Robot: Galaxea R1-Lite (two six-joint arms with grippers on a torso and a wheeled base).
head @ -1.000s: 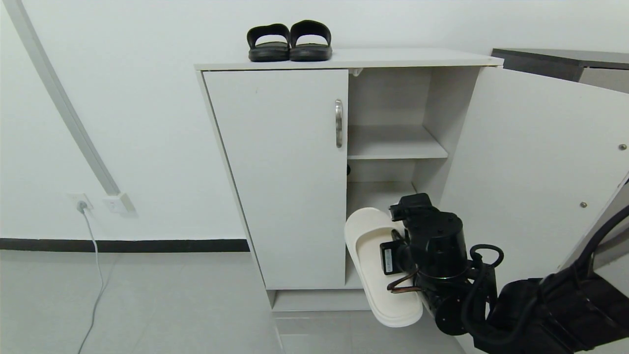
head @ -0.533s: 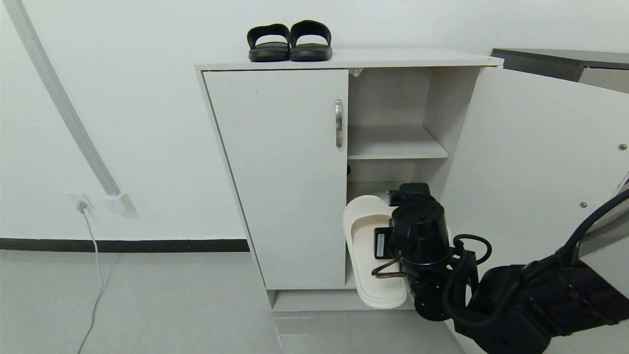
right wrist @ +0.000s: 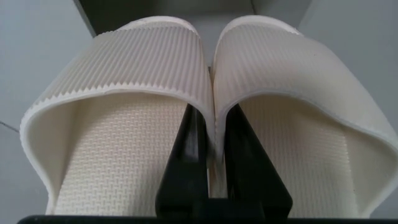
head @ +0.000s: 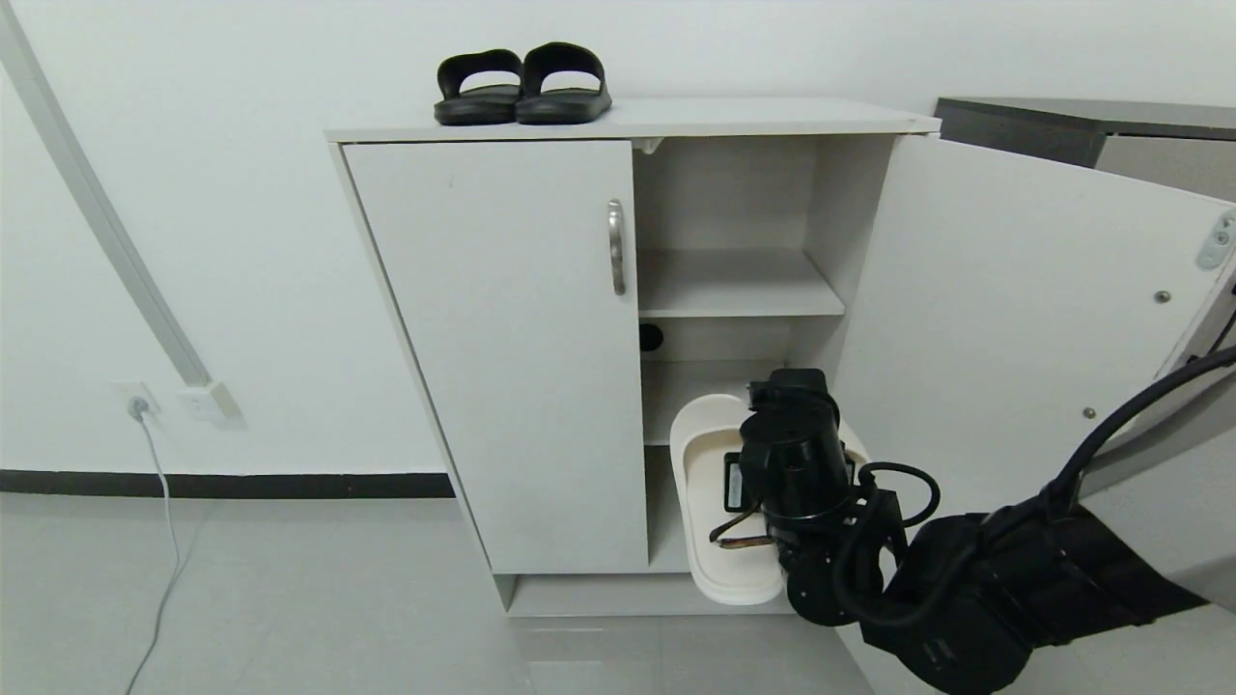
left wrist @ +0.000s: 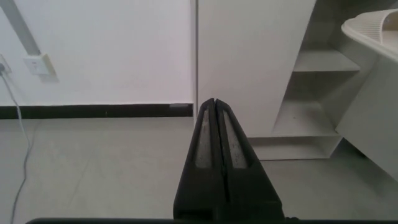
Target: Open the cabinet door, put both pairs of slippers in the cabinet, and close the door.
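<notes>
- Two pairs of slippers are in sight, one white and one black.
- The white slippers [head: 703,502] hang off the floor [head: 290,598] at the open right half of the cabinet [head: 772,116], level with its lower compartments. Their toes point inward and their soles face down. Whether the toes have crossed the door line cannot be told.
- The right pincer [right wrist: 213,134] pinches this pair. Its two dark fingers [right wrist: 186,134] stand one inside each slipper, squeezing the two inner strap edges together between them. The ribbed straps arch over to either side.
- The black slippers [head: 521,85] sit side by side on the cabinet's top panel, above the left door, touching each other.
- The right door [head: 1004,319] is swung wide open, and the right arm reaches in beside it.
- The left door [head: 502,347] is shut, with a metal handle [head: 616,247] upright near its inner edge.
- Inside, the upper shelf [head: 734,285] is bare. A second shelf [head: 690,381] lies below it, just behind the white pair.
- The left pincer [left wrist: 214,109] is pressed together with nothing between its fingers. It is low over the floor, well apart from the cabinet and aimed at the shut door's foot.
- On the wall to the left, a socket [head: 135,401] has a cable [head: 159,541] trailing down to the floor.
- A dark-topped unit [head: 1081,121] stands behind the open door.
</notes>
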